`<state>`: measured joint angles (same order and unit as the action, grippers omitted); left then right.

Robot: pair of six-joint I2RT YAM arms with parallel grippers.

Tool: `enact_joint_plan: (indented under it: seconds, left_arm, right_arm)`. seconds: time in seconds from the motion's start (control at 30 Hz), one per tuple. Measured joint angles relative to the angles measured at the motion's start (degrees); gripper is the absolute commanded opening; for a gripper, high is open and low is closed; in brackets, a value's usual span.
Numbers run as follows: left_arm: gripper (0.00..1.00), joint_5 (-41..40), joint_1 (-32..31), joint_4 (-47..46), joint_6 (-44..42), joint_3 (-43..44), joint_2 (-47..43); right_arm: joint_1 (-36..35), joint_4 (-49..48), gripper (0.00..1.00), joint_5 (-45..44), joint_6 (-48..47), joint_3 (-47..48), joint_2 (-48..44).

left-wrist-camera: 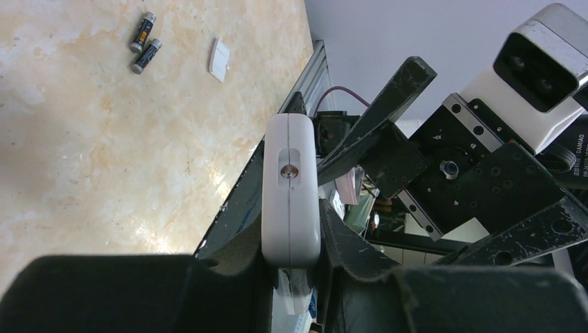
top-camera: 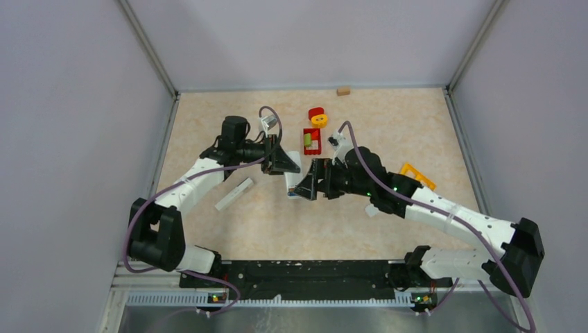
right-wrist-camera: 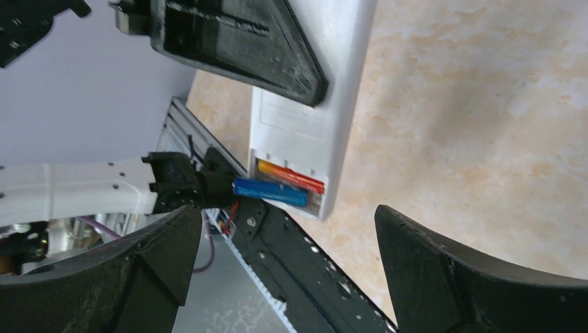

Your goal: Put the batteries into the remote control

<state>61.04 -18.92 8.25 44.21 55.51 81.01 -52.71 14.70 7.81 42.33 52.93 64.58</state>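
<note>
My left gripper (top-camera: 283, 161) is shut on a white remote control (top-camera: 294, 177) and holds it above the table; in the left wrist view the remote (left-wrist-camera: 290, 194) sits squeezed between my fingers (left-wrist-camera: 350, 236). In the right wrist view the remote (right-wrist-camera: 312, 104) shows an open battery bay with a reddish-orange battery (right-wrist-camera: 295, 177) lying in it. A blue battery (right-wrist-camera: 269, 191) beside it juts out past the remote's edge. My right gripper (right-wrist-camera: 291, 277) is open and empty just in front of that bay (top-camera: 310, 187). Two dark batteries (left-wrist-camera: 144, 43) lie on the table.
A second white remote (top-camera: 234, 193) lies left of centre. A small white cover (left-wrist-camera: 220, 59) lies near the dark batteries. A red tray (top-camera: 311, 141), a yellow ring (top-camera: 319, 120), a tan block (top-camera: 342, 90) and an orange frame (top-camera: 418, 175) lie further back and right.
</note>
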Motion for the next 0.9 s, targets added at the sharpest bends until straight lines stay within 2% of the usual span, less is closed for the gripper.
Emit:
enact_joint_plan:
  seconds: [0.3,0.57,0.8,0.9]
  left_arm:
    - [0.00,0.00,0.00,0.00,-0.02,0.02,0.00]
    - [0.00,0.00,0.00,0.00,-0.02,0.02,0.00]
    - [0.00,0.00,0.02,-0.02,0.00,0.02,0.00]
    - [0.00,0.00,0.02,-0.02,0.00,0.02,0.00]
  right_arm:
    - [0.00,-10.38,0.93,2.95,7.19,-2.78,4.39]
    - [0.00,-12.74,0.70,2.99,9.16,-2.80,5.81]
    - [0.00,-12.02,0.73,3.02,8.63,-2.80,6.71]
    - [0.00,-11.85,0.68,3.04,8.00,-2.80,6.71]
